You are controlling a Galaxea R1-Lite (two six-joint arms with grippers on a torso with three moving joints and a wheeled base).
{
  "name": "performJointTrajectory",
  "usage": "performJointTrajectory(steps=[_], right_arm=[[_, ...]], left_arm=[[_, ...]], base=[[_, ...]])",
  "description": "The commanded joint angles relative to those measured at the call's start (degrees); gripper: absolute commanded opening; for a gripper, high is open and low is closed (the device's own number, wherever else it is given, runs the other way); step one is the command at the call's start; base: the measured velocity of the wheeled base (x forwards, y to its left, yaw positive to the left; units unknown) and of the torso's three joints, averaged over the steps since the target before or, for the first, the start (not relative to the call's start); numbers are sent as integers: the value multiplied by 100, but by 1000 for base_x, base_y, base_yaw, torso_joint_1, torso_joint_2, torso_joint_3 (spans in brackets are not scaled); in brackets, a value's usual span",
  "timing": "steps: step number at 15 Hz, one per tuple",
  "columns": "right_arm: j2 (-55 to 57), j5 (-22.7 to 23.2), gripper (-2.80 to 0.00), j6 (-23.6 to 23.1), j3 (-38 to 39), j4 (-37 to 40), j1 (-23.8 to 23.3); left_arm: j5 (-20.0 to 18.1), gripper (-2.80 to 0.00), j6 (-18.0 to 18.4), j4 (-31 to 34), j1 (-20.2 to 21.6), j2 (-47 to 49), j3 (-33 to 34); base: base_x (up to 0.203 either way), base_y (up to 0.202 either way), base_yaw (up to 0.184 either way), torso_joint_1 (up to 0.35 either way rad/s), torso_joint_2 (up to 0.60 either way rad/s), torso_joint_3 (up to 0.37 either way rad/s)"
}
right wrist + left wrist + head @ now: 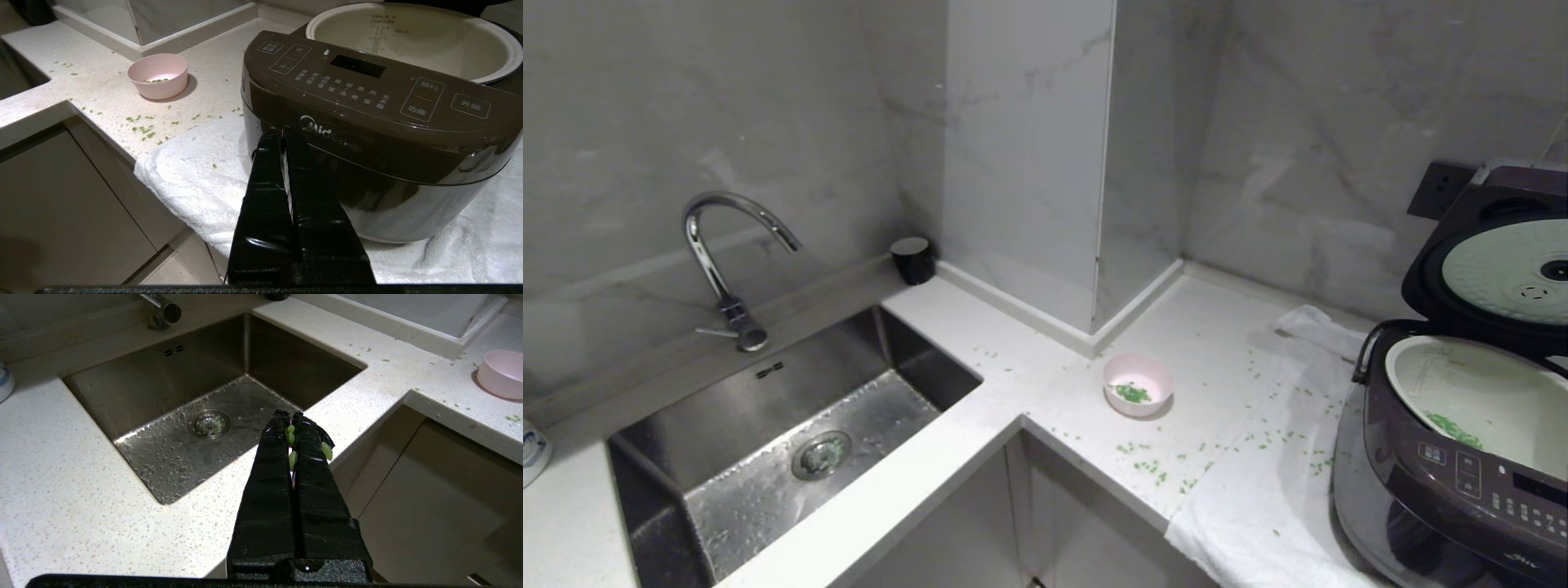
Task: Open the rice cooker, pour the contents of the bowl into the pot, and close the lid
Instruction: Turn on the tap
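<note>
The dark rice cooker (1445,465) stands at the right of the counter with its lid (1503,261) raised, dimpled plate facing out. Its pale pot (1486,400) holds a few green bits (1454,429). The pink bowl (1137,384) sits upright mid-counter with a small heap of green contents (1132,394). Neither arm shows in the head view. My left gripper (291,416) is shut off the counter's front edge by the sink, green bits stuck to its fingers (314,437). Low before the cooker's front (367,122), my right gripper (281,132) is shut on nothing; the bowl (158,75) lies beyond it.
A white towel (1258,490) lies under the cooker and hangs over the counter edge. Green bits (1147,467) are scattered over counter and towel. A steel sink (792,433) with a faucet (719,253) is on the left, a black cup (912,260) behind it.
</note>
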Motion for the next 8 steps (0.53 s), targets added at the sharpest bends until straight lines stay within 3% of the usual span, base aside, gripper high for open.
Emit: performJointTrajectory(steps=[1,3,8], right_arm=[[-2,1,-280,-1,2,1,0],[-2,1,-280,6,2,1,0],[-2,1,-280,15,2,-8,0]], left_arm=[[2,-280,-2,3,1,2,-1],[2,-280,-2,3,1,4,-1],[2,-280,-2,3,1,1,-1]], base=[[0,0,0,0,0,0],[62,37,-6,-12,1,0],[191,34,1,3,3,1]])
